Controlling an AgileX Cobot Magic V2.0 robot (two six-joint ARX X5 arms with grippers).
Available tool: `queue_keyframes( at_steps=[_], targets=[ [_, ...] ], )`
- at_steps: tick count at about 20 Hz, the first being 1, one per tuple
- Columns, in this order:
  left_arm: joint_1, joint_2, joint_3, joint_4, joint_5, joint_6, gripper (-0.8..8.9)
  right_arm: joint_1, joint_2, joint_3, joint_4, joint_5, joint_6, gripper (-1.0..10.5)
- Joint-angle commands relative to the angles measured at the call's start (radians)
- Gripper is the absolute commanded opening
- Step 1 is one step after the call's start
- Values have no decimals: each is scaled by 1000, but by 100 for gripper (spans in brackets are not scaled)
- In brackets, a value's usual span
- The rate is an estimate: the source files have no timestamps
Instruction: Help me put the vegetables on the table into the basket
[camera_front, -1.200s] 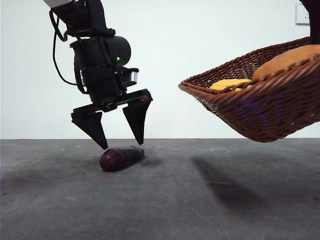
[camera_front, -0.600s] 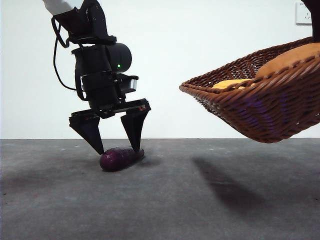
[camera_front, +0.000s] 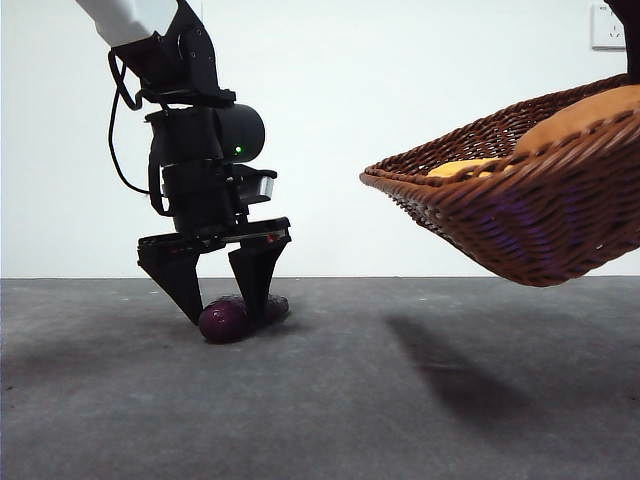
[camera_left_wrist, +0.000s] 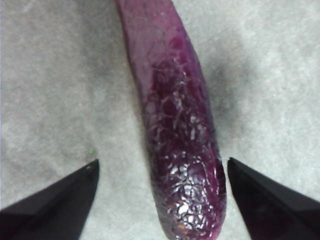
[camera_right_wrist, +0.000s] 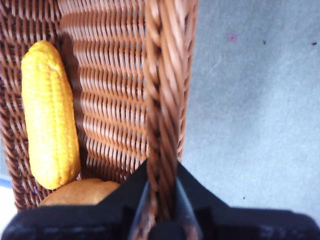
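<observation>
The dark purple eggplant (camera_front: 236, 316) lies on the grey table (camera_front: 400, 400) at the left. My left gripper (camera_front: 222, 300) is lowered over it, open, one jaw on each side; in the left wrist view the eggplant (camera_left_wrist: 177, 135) lies lengthwise between the two jaw tips. My right gripper (camera_right_wrist: 161, 195) is shut on the braided rim of the wicker basket (camera_front: 520, 210), holding it tilted in the air at the right. The bumpy yellow vegetable (camera_right_wrist: 50, 112) and the tan-orange potato (camera_right_wrist: 80, 192) lie inside the basket.
The basket casts a shadow (camera_front: 450, 370) on the table below it. A white wall stands behind, with a socket (camera_front: 605, 25) at the top right.
My left gripper has come down from just above the eggplant until its open jaws straddle it. The basket and the eggplant have stayed where they were.
</observation>
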Motion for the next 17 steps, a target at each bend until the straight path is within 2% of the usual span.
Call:
queue_keyframes(
  at_steps=[1,4,5,9,15,17],
  targets=[
    [-6,19,-5,3,-2,8,196,0,-2,-2,5,-11,-8,-12],
    [-7,28,-5,6,5,9,18,0,-2,-2,7,-11,-7,-12],
    [-8,28,-5,14,5,8,-9,0,-2,-2,6,-11,-7,-12],
    [-4,9,-1,13,19,0,-9,0,-2,-2,7,-11,-8,-12],
    [7,-111,18,28,198,-53,-9,0,-2,-2,17,-8,-3,-12],
    [6,-174,18,29,243,-56,-9,0,-2,-2,16,24,2,-12]
  ],
)
